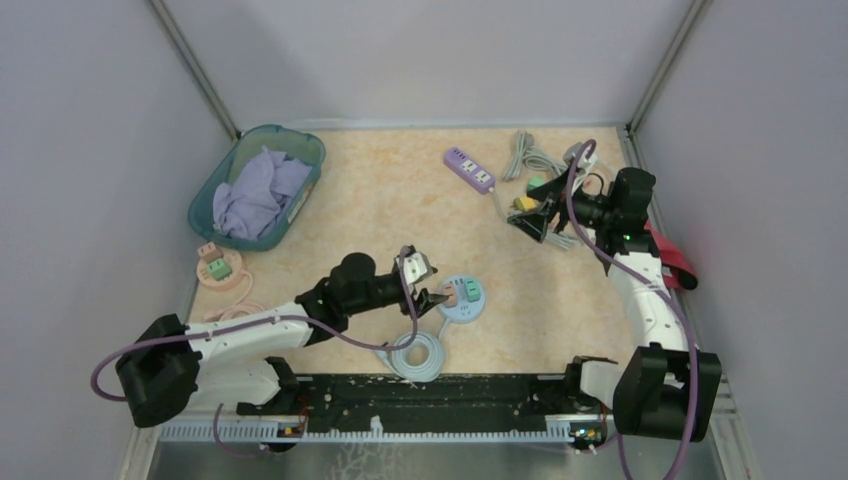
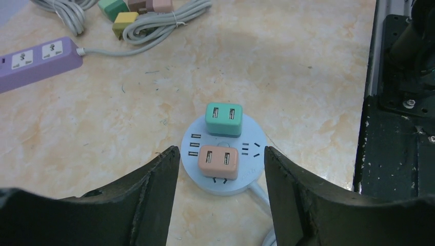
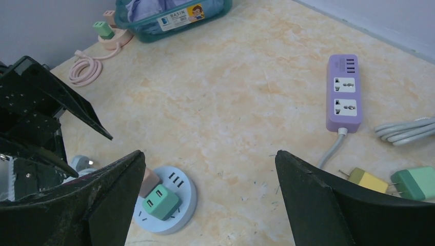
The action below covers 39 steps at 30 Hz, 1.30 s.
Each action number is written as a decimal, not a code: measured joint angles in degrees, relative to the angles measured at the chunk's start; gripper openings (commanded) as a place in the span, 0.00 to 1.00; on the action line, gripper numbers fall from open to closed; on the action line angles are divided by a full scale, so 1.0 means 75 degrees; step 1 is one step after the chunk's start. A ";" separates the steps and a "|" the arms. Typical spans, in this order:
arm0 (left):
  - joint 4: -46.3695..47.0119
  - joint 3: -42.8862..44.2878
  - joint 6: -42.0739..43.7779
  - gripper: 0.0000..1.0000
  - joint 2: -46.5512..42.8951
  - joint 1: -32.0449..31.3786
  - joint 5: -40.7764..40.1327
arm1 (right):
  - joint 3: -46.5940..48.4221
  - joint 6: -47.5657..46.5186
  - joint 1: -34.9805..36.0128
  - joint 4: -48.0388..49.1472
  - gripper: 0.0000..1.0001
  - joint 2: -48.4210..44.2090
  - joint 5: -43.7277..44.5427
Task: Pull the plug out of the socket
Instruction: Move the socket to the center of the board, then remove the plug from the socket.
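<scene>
A round light-blue socket (image 1: 478,305) lies on the table near the front middle, with an orange plug (image 1: 452,296) and a green plug (image 1: 469,291) in it. In the left wrist view the orange plug (image 2: 218,161) is nearer than the green plug (image 2: 223,119) on the socket (image 2: 252,160). My left gripper (image 1: 428,284) is open and empty just left of the socket, its fingertips (image 2: 172,156) short of the orange plug and apart from it. My right gripper (image 1: 530,215) is open and empty at the far right. Its view shows the socket (image 3: 184,189) low on the left.
A purple power strip (image 1: 468,168) lies at the back middle. Grey cable coils (image 1: 530,155) and loose yellow and green plugs (image 1: 527,200) lie by my right gripper. A teal basket with cloth (image 1: 258,185) and a pink socket (image 1: 218,268) are at the left. The socket's coiled cable (image 1: 413,355) lies near the front rail.
</scene>
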 measured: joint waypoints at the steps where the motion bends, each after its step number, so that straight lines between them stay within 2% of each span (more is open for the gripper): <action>1: 0.0085 -0.0073 -0.0044 0.71 -0.0117 0.0000 -0.0026 | 0.0000 -0.0017 0.0000 -0.0003 0.97 0.0000 -0.0009; 5: 0.0434 -0.0428 -0.0221 0.81 -0.0597 0.0000 -0.0175 | 0.0000 -0.0114 0.0000 -0.0012 0.97 0.0000 -0.0023; 13: 0.1244 -0.1326 -0.0702 0.96 -0.1413 0.0000 -0.0612 | -0.0052 -0.0341 0.0000 -0.0035 0.97 0.0000 -0.0140; 22: 0.1760 -0.1781 -0.0997 0.97 -0.1550 0.0000 -0.0941 | -0.0111 -0.1119 0.0052 -0.0379 0.97 0.0000 -0.0455; 27: 0.1874 -0.1830 -0.1017 0.96 -0.1460 0.0000 -0.0976 | 0.0160 -0.3013 0.0443 -0.1935 0.99 0.0073 -0.0571; 34: 0.2002 -0.1982 -0.1014 0.95 -0.1419 0.0000 -0.0973 | 0.0621 -0.7822 0.1483 -0.5138 0.99 0.0545 -0.0731; 39: 0.2014 -0.2203 -0.1014 0.95 -0.1422 0.0000 -0.0968 | 0.0624 -0.9416 0.2573 -0.6038 0.98 0.1078 0.0137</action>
